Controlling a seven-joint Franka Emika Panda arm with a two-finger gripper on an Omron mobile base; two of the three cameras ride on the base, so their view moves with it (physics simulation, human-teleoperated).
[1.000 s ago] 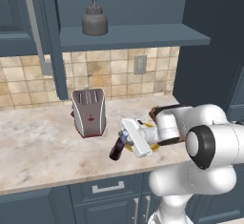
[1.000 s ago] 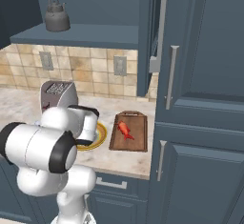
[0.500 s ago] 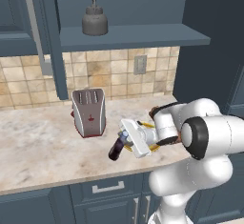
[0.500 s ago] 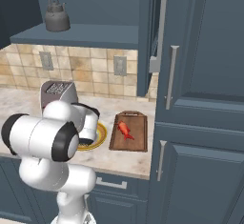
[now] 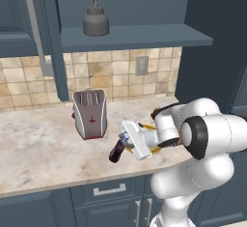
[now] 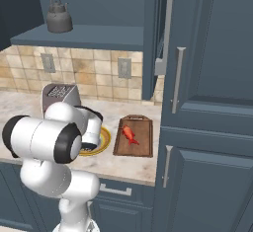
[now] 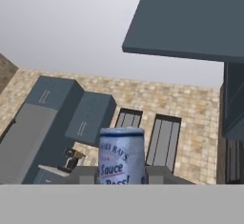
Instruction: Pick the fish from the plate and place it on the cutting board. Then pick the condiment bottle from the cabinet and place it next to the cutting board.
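Observation:
My gripper (image 5: 127, 141) is shut on the condiment bottle (image 5: 116, 150), a small dark bottle that hangs tilted over the counter's front part, right of the toaster. In the hand view the bottle's (image 7: 121, 155) labelled body stands between my fingertips (image 7: 85, 172). The red-orange fish (image 6: 130, 133) lies on the dark brown cutting board (image 6: 134, 145), near the tall cabinet doors. The plate (image 6: 102, 144) with its yellow rim sits left of the board, partly hidden by my arm. Above is the cabinet's open shelf (image 5: 140, 35).
A grey kettle (image 5: 95, 22) stands on the open shelf. A silver and red toaster (image 5: 89, 113) sits on the marble counter (image 5: 38, 144) left of the gripper. Tall blue-grey cabinet doors (image 6: 207, 102) rise right of the cutting board. Drawers (image 5: 108, 192) run under the counter.
The arm's upper links have turned a little. The bottle stays gripped in almost the same spot over the counter.

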